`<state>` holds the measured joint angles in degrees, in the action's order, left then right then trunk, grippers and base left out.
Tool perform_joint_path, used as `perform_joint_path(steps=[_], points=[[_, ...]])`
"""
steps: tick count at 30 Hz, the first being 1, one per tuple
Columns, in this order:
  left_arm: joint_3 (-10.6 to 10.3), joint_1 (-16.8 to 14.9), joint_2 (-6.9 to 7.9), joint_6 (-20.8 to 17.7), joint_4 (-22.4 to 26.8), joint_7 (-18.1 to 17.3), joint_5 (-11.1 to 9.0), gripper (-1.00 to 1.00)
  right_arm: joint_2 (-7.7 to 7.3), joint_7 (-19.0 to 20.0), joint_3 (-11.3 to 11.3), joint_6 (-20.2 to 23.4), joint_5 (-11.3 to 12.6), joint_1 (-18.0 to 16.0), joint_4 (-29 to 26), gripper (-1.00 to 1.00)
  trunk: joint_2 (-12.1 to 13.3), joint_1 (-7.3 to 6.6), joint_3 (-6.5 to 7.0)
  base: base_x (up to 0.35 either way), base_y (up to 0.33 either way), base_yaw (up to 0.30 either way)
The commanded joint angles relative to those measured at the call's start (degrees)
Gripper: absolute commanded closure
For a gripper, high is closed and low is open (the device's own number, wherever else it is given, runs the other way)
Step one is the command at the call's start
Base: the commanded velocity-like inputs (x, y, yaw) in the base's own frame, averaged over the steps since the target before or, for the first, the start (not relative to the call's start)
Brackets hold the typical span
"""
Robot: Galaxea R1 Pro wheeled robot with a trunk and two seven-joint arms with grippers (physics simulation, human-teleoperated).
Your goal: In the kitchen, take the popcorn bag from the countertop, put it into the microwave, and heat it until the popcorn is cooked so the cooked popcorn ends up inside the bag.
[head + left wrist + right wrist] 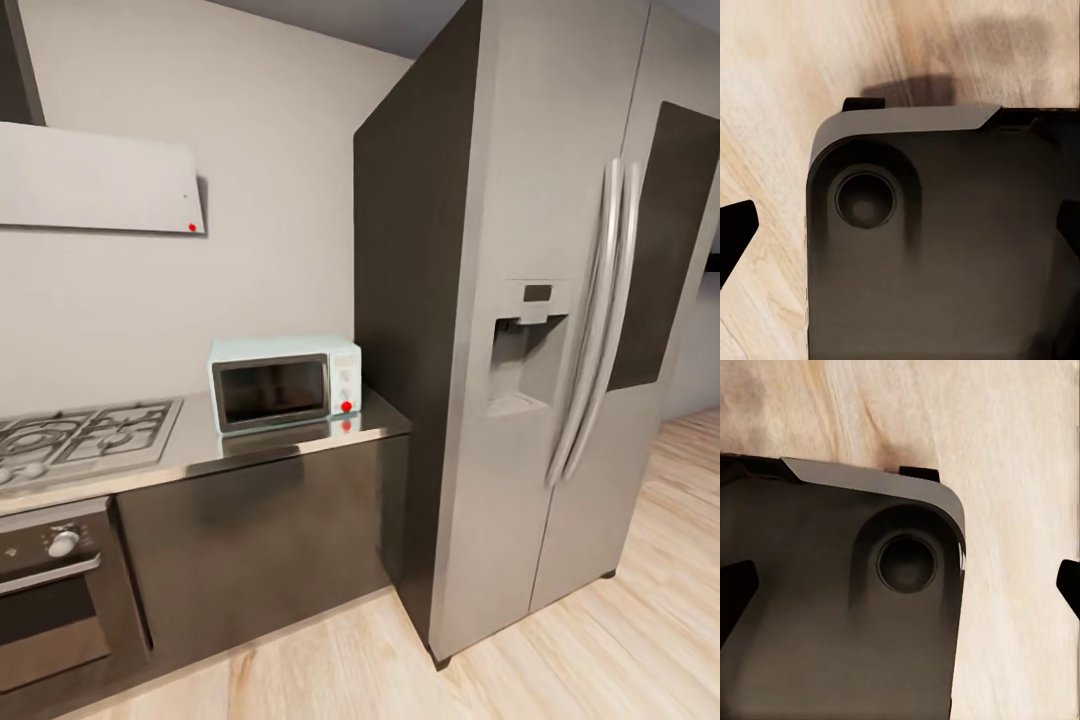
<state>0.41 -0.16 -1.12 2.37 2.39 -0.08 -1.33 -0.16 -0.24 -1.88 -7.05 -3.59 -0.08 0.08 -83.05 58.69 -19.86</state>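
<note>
Tall brushed-steel double-door refrigerator (560, 330) with a dark side panel stands on the pale wood plank floor (640, 640), hard against the end of the counter run. Long grey brushed-steel countertop (250, 445) sits over dark cabinet fronts. Built-in steel oven (55, 590) with a knob sits below the gas hob with grey grates (80, 440). A flat grey range hood (95, 180) hangs on the wall above. Small pale-blue boxy microwave (285, 382), dark glass door closed, stands on the countertop just beside the refrigerator. Left gripper (904, 236) and right gripper (904, 592) each have both fingertips set wide apart over the robot's dark base (945, 262), holding nothing.
</note>
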Motion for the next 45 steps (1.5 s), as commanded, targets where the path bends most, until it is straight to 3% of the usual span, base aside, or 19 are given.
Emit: perform_joint_path(steps=[1,16,45], points=[[0.0,0.0,0.01,0.2,0.0,0.0,-0.1,-1.0,-0.01,0.0,-0.1,-0.2,-0.4,0.0,0.0,-1.0,0.0,0.03,-0.05,0.306,-0.121,0.0],[0.0,0.0,-0.02,0.4,0.0,0.0,-0.1,-1.0,-0.01,-0.1,-0.2,-0.2,-0.3,0.0,0.0,-1.0,0.0,0.03,-0.05,0.293,-0.04,0.075],[0.4,0.0,-0.37,0.7,0.1,0.3,-0.3,-1.0,-0.01,-0.1,-0.2,-0.2,-0.3,0.0,0.0,-1.0,0.0,0.03,-0.05,0.004,0.0,0.268]])
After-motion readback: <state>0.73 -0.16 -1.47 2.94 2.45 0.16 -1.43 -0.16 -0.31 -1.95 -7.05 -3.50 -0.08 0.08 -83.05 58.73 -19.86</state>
